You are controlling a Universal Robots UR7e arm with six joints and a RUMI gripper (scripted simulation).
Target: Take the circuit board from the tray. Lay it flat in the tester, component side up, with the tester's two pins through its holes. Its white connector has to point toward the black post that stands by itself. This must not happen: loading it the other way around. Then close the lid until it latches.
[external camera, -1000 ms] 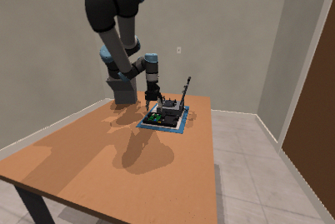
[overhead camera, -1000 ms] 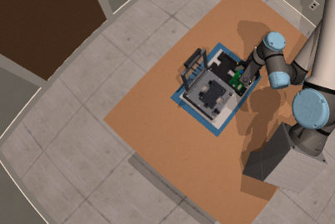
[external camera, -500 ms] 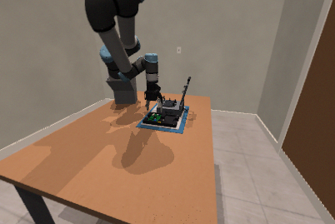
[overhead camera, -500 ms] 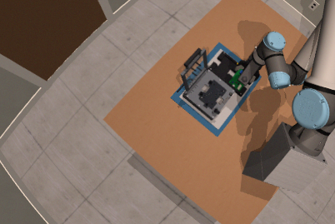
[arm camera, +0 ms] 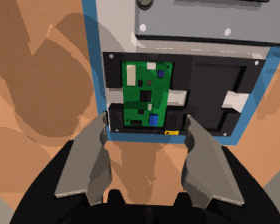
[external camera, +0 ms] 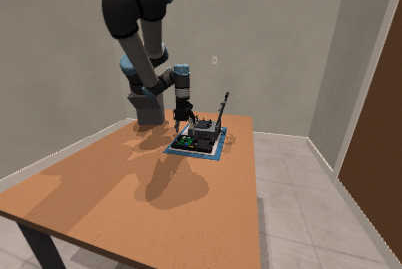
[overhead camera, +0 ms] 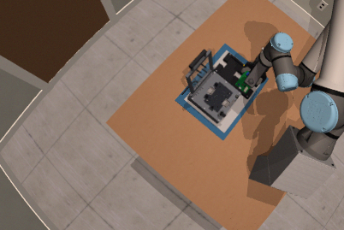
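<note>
The green circuit board (arm camera: 146, 95) (overhead camera: 242, 82) (external camera: 186, 141) lies component side up in the left slot of the black tray (arm camera: 211, 85) (overhead camera: 231, 67). My gripper (arm camera: 145, 113) (overhead camera: 252, 78) (external camera: 180, 120) is open and empty. It hangs above the tray's near edge, with a finger on each side of the board's near end and no contact. The grey tester (arm camera: 201, 20) (overhead camera: 216, 96) (external camera: 204, 126) stands just beyond the tray. Its lid (overhead camera: 201, 67) (external camera: 223, 108) is raised upright.
Tray and tester sit on a white plate with a blue border (arm camera: 91, 60) (overhead camera: 222, 134) (external camera: 172, 151) on the wooden table (overhead camera: 171, 151) (external camera: 125, 192). The tray's right slot (arm camera: 213, 100) holds no board. The arm's base block (overhead camera: 291, 168) stands at the table's corner.
</note>
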